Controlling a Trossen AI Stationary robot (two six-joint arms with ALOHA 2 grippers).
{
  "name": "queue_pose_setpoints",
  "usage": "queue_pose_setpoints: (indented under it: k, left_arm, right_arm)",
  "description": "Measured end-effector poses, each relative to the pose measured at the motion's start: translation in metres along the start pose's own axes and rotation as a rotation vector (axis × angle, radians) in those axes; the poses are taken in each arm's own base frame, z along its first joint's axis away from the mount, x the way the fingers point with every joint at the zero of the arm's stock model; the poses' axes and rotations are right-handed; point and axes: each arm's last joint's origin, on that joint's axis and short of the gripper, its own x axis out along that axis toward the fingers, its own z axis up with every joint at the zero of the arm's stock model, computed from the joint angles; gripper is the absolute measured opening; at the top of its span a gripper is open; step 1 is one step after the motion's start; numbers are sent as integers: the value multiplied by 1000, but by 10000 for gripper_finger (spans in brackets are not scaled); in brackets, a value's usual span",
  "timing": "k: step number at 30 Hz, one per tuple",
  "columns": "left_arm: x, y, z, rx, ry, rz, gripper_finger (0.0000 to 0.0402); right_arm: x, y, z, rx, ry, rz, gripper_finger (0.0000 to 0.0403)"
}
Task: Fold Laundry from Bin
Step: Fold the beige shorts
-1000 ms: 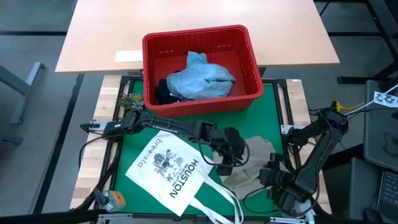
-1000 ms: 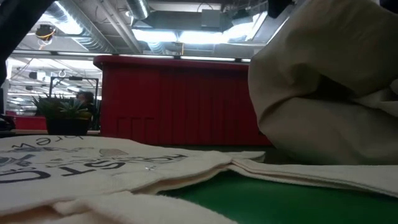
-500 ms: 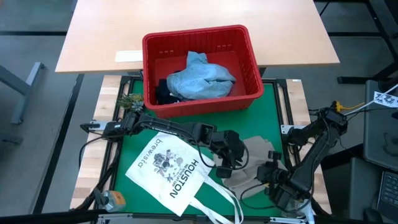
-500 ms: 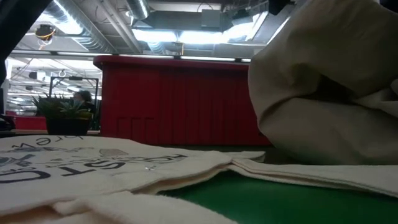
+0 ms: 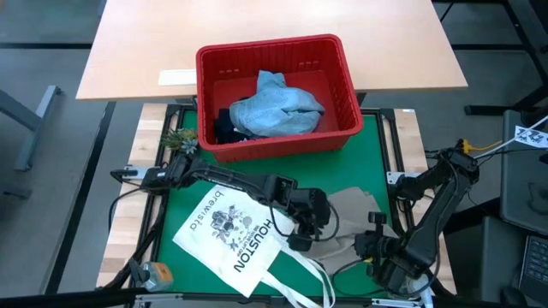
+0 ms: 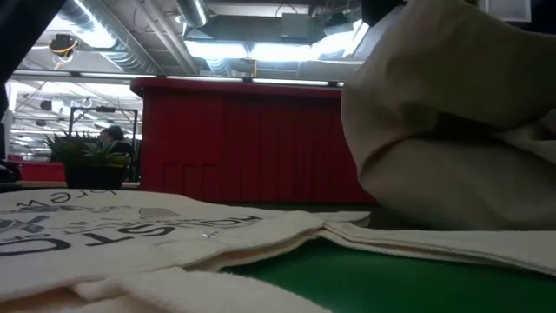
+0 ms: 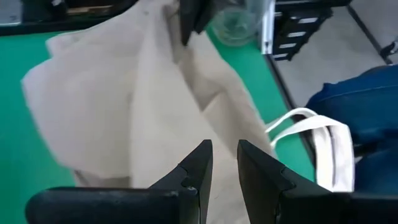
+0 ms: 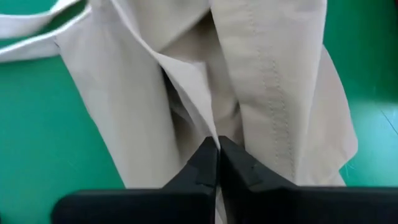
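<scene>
gripping one beige cloth (image 5: 342,224), one pincer, left pincer (image 7: 224,163) narrow, right pincer (image 8: 217,160) clamped.

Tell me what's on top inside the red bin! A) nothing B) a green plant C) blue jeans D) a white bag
C: light blue jeans lie crumpled on top inside the bin, with something dark beside them.

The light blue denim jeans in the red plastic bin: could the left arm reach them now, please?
Probably not at once: the left gripper sits low at the beige cloth, though nothing covers the light blue denim jeans.
</scene>
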Motion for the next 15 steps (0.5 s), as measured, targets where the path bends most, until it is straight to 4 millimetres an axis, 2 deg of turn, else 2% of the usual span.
queue_pose_setpoints:
  k: [6,10,15]
  left_arm:
    - [2,-17,2,26,-28,-81,71]
    - [3,-37,9,71,-113,-136,71]
    - [2,-53,17,80,-230,-82,71]
  right_arm:
    - [-1,1,1,5,-11,6,9]
    - [-1,1,1,5,-11,6,4]
    - [-1,1,1,6,3,16,5]
